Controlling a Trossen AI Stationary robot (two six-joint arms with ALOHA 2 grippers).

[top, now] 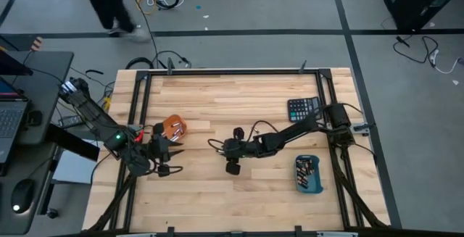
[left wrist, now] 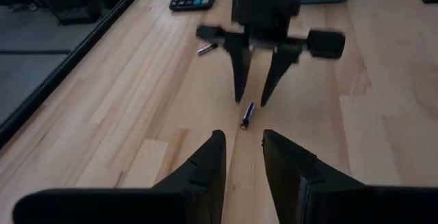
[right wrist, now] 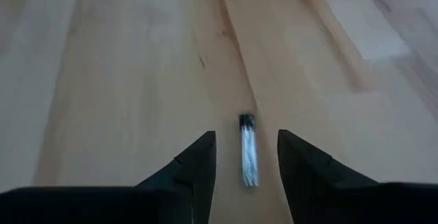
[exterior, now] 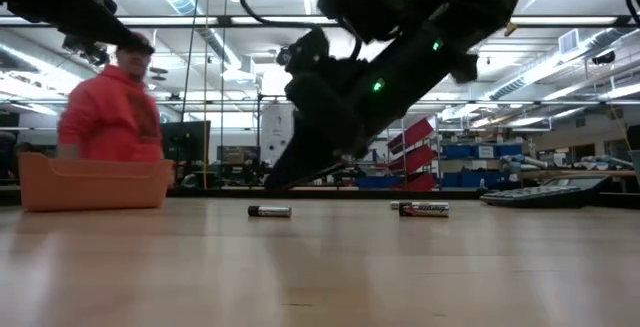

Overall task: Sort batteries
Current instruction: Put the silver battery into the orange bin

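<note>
Most batteries already sat in my orange tray (top: 174, 127) and blue tray (top: 307, 175); my right gripper (right wrist: 245, 157) hung released astride a battery (right wrist: 248, 157) mid-table; left gripper (left wrist: 243, 157) waited empty, fingers parted

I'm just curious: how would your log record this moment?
right gripper: open, straddling battery | left gripper: waiting by orange tray

The right arm reached in from the right side twd the middle of the tabletop (top: 217, 193). Its wrist tipped down, w/ the right pincer (right wrist: 246, 157) low, just above the wood, fingers (left wrist: 239, 80) spread apart and pointing down. The left arm bent in from the left edge. The left pincer (left wrist: 243, 157) sat higher up, fingers partly apart, nothing btwn them, facing the right one.
</note>
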